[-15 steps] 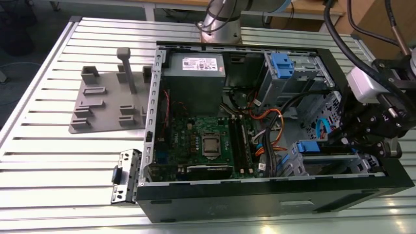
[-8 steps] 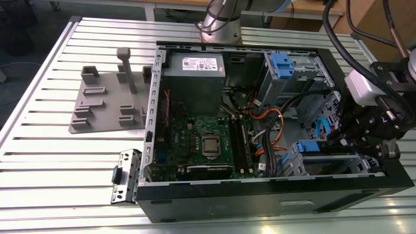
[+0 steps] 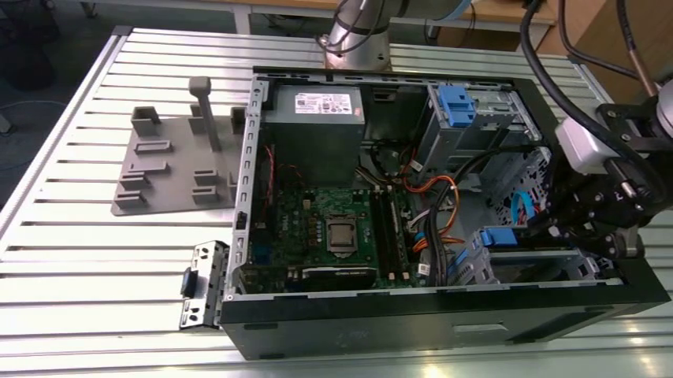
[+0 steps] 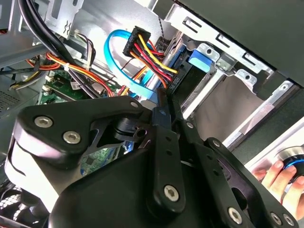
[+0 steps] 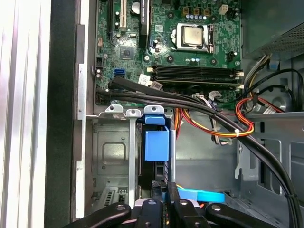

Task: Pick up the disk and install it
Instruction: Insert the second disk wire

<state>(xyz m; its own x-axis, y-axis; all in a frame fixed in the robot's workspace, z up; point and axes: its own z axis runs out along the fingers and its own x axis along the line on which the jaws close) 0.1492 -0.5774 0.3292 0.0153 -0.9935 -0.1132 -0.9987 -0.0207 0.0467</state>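
The disk (image 5: 156, 147) is sitting on edge in the drive bay (image 5: 111, 156), my gripper (image 5: 164, 202) pinching it; install step, seating needs a straight push.

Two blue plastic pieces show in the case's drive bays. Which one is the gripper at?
The gripper is at the blue piece in the bay by the case's front edge, low in the exterior view. The other blue piece sits in the far bay, beside the grey power supply.
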